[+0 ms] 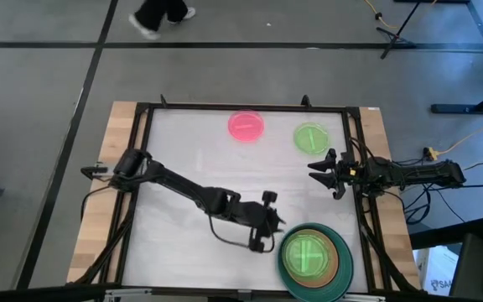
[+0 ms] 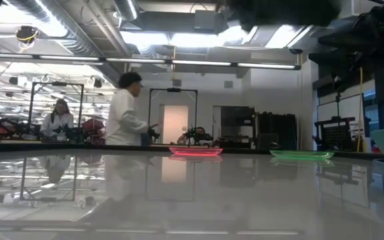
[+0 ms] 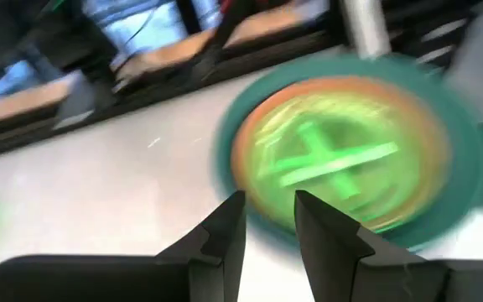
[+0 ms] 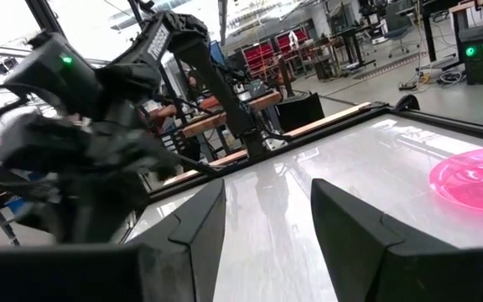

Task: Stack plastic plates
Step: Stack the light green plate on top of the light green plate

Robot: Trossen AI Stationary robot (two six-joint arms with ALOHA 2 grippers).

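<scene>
A stack of plates point(image 1: 317, 260) is being kept at the near right corner of the surface point(image 1: 191, 151): a dark teal plate point(image 1: 345, 270) at the bottom, a brown-orange one above it, and a translucent green plate point(image 1: 307, 254) on the top. Two small plates are lying loose at the far side: a pink plate point(image 1: 247, 126) and, to its right, a second green plate point(image 1: 311, 137), near each other but not touching.

The left tool point(image 1: 273, 225) is moving well above the surface, to the left of the stack. In the left wrist view its fingers point(image 3: 225, 231) are seen parted, with nothing between them, and the stack is lying straight ahead of them.

The right tool point(image 1: 324, 172) is being held over the right part of the surface, pointing toward the centre. Its fingers point(image 4: 193, 220) are seen spread apart and empty. The loose green plate is lying just beyond it, toward the far edge, and the pink plate is a little further to the left.

The coming move is judged to depend on this relation: both loose plates are lying nearer to the right tool, while the left tool is well apart from them. The plates are round, so no long axis is to be considered; a rim grasp is probably needed.
</scene>
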